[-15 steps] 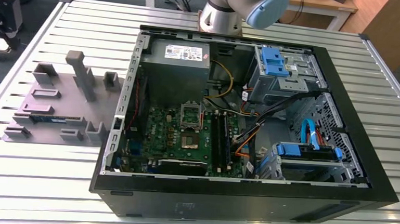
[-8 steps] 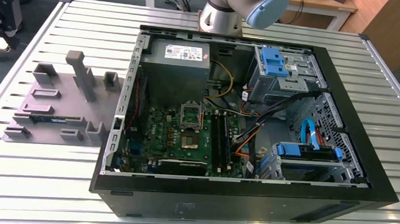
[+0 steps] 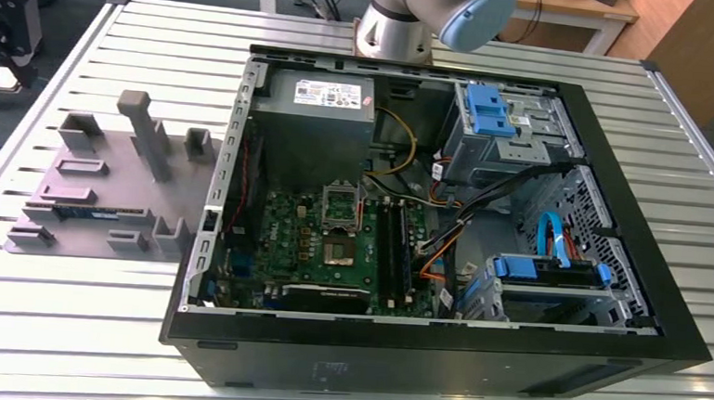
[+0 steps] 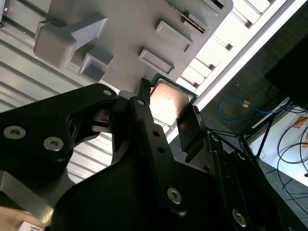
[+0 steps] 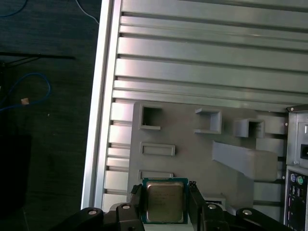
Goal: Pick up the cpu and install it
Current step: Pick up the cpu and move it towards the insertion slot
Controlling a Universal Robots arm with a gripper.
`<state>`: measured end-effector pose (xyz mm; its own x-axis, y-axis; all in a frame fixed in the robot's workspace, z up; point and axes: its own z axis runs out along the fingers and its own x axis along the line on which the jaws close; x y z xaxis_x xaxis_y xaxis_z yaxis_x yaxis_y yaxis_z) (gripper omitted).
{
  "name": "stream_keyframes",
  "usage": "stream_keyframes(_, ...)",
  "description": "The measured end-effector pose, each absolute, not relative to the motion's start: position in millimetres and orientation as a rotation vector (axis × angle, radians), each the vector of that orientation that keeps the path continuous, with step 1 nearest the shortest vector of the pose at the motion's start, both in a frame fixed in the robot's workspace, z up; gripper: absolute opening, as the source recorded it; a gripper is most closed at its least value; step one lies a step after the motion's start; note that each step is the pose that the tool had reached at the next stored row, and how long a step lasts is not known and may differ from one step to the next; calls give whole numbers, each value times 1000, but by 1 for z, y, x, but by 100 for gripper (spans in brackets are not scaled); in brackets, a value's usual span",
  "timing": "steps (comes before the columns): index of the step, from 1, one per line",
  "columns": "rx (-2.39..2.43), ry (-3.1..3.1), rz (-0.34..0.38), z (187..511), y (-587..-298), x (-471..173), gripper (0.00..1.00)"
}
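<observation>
Pincer of mine [image 5: 165, 204] was closed on the cpu [image 5: 165, 201], one finger on each of two opposite edges, I think so that its metal top and its underside were not touched. The chip was at the edge of the grey holder tray [image 5: 192, 154]; it was lifted clear. Both wrist views showed this grip, while the exterior view showed the socket [image 3: 342, 206] on the green motherboard [image 3: 292, 243], well apart from the tray.
</observation>
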<state>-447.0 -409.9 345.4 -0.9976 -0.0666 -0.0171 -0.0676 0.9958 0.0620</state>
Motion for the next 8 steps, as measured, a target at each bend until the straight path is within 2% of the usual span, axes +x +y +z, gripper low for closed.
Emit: stream_keyframes(8, -105, 3123, 98, 345, -410, -440, 47)
